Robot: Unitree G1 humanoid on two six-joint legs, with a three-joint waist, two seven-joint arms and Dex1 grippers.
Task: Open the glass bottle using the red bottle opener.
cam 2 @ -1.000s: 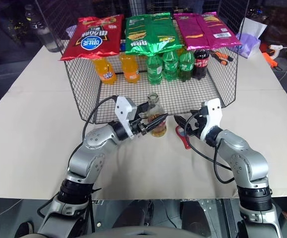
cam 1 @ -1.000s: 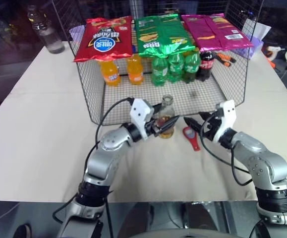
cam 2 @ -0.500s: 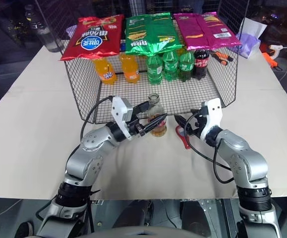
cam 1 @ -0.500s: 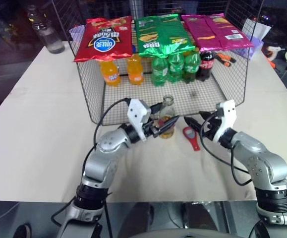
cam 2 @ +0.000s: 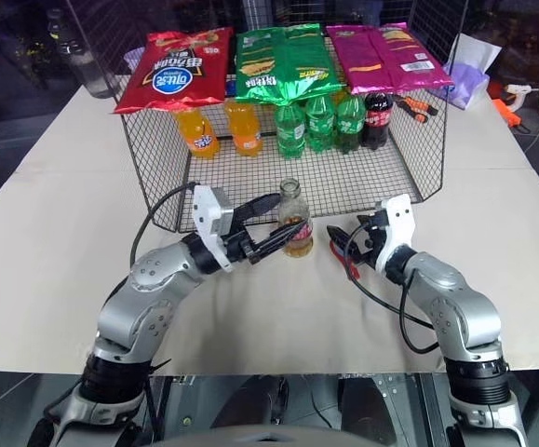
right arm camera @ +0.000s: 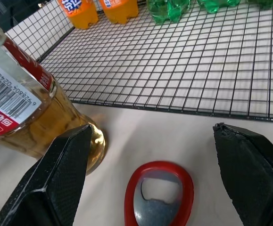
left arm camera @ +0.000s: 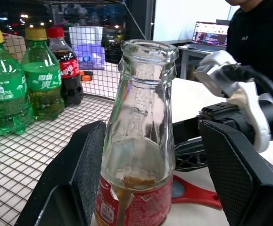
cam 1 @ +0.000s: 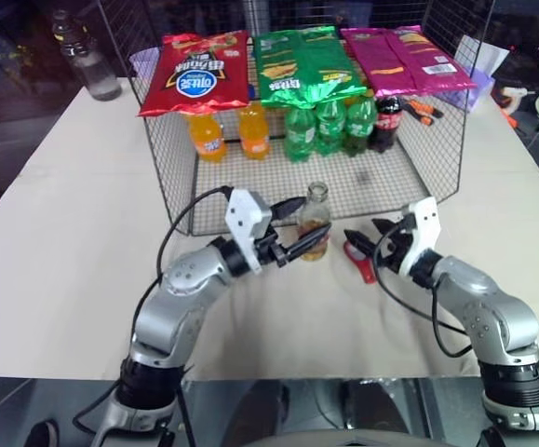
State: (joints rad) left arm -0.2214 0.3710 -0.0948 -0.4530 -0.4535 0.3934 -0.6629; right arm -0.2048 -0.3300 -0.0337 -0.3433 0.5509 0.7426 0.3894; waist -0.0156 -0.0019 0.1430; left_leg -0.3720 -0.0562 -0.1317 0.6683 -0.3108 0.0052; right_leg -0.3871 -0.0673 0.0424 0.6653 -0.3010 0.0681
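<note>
The glass bottle (cam 1: 314,223) stands upright on the table just in front of the wire basket, with amber liquid low inside, a red-pink label and no cap on its mouth (left arm camera: 149,51). My left gripper (cam 1: 312,216) is open, and its fingers (left arm camera: 91,165) flank the bottle with a gap on each side. The red bottle opener (cam 1: 362,264) lies flat on the table to the bottle's right. My right gripper (cam 1: 362,233) hovers open just above the opener, whose loop head (right arm camera: 160,197) sits between the two fingers, untouched.
A wire basket (cam 1: 409,177) behind holds orange, green and cola soda bottles, with snack bags laid on top. A clear plastic bottle (cam 1: 87,65) stands at the far left. Small tools lie at the back right. A person (left arm camera: 259,37) sits beyond, near a laptop.
My left arm has drawn back toward me a little, so its open fingers now reach the bottle only with their tips. The bottle and the opener have stayed put, and the right gripper has moved down a little.
</note>
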